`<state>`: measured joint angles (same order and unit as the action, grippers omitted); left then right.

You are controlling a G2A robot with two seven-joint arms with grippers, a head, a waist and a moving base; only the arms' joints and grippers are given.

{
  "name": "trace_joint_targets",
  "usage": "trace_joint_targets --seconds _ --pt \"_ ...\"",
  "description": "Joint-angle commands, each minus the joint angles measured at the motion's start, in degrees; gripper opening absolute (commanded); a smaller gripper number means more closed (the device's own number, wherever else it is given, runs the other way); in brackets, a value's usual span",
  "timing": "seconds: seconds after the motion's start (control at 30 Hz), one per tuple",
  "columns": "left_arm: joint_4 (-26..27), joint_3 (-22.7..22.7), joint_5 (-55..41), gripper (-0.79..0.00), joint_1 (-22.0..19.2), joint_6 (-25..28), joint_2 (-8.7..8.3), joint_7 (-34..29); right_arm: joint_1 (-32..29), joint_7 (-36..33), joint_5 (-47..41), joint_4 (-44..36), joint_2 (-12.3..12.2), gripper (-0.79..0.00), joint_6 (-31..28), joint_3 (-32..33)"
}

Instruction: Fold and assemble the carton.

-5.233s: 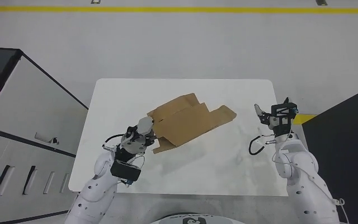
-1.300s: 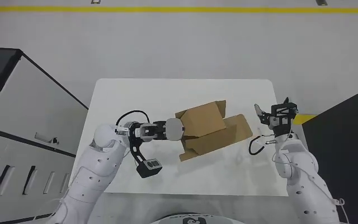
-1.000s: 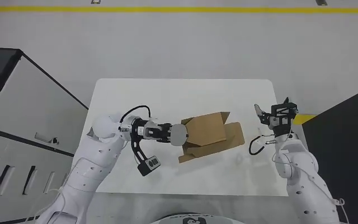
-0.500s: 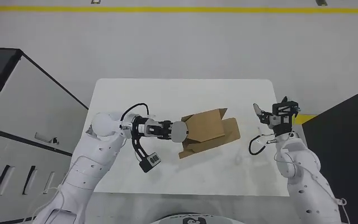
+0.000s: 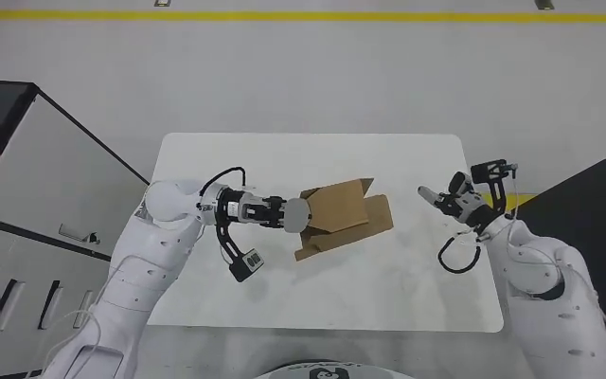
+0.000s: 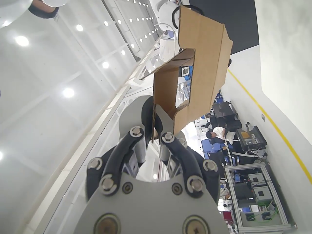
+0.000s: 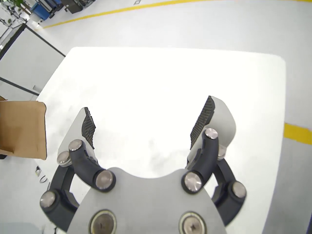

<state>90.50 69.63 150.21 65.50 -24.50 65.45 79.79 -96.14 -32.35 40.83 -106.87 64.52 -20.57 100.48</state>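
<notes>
1. The left gripper (image 5: pixel 301 212) is clamped on the carton (image 5: pixel 341 212). In the left wrist view its two fingers (image 6: pixel 164 119) are pressed together on a thin cardboard edge at the carton's near end.
2. From the left gripper's (image 6: pixel 156 125) fingertips the carton (image 6: pixel 204 74) stretches straight out, away from the wrist. It is a brown corrugated sleeve, partly opened, so that one can look between its walls. Loose flaps stand out at the end by the fingers and at the far end.
3. Seen from the top, the carton sits tilted over the middle of the white table (image 5: pixel 284 161), with the left gripper at one end. The other end points toward the right gripper (image 5: pixel 441 194). The carton's underside does not touch the table.
4. The right gripper (image 7: pixel 148 119) is spread wide with nothing between its fingers. Its ribbed pads (image 7: pixel 206 120) face each other above a bare part of the table (image 7: pixel 170 74).
5. The carton is well apart from the right gripper. One brown corner of it (image 7: pixel 22 127) shows out past the side of one finger.
6. Ahead of the right gripper's fingertips, beyond the table's far edge, a yellow floor line (image 7: pixel 170 1) runs across the pale floor.
</notes>
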Motion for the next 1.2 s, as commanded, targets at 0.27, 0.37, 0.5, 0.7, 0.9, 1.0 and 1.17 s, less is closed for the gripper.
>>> trace_joint_targets --seconds 0.27,0.37,0.5,0.7,0.9,1.0,1.17 --pt "0.98 -0.85 -3.89 -0.785 1.11 0.39 -0.51 0.39 4.7 -19.69 -39.85 7.73 -0.7 0.0 0.34 1.85" --pt "1.03 -0.9 -4.04 -0.785 1.29 0.61 -0.82 0.61 6.56 -26.09 -47.09 9.86 -1.15 0.0 2.11 2.57" --pt "0.99 -1.04 -4.52 -0.785 1.42 0.45 -1.19 0.44 9.0 -32.29 -53.62 13.0 -1.7 0.0 4.45 3.05" --pt "0.77 -2.15 -4.7 -0.785 0.92 0.96 -1.55 0.96 10.86 -37.48 -61.03 16.01 -2.0 0.0 7.27 2.04" --pt "0.84 -2.17 -4.81 -0.785 1.02 1.07 -1.54 0.51 10.86 -37.48 -61.03 16.01 -2.0 0.0 7.27 2.04" --pt "1.53 -2.39 -5.05 -0.785 1.64 1.64 -1.59 -1.77 10.91 -40.08 -74.0 16.65 -1.51 0.0 10.83 0.36" --pt "1.08 -2.1 -6.46 -0.785 1.8 1.18 -1.8 -2.12 12.62 -47.47 -84.71 18.61 -1.59 0.0 14.22 -0.26"
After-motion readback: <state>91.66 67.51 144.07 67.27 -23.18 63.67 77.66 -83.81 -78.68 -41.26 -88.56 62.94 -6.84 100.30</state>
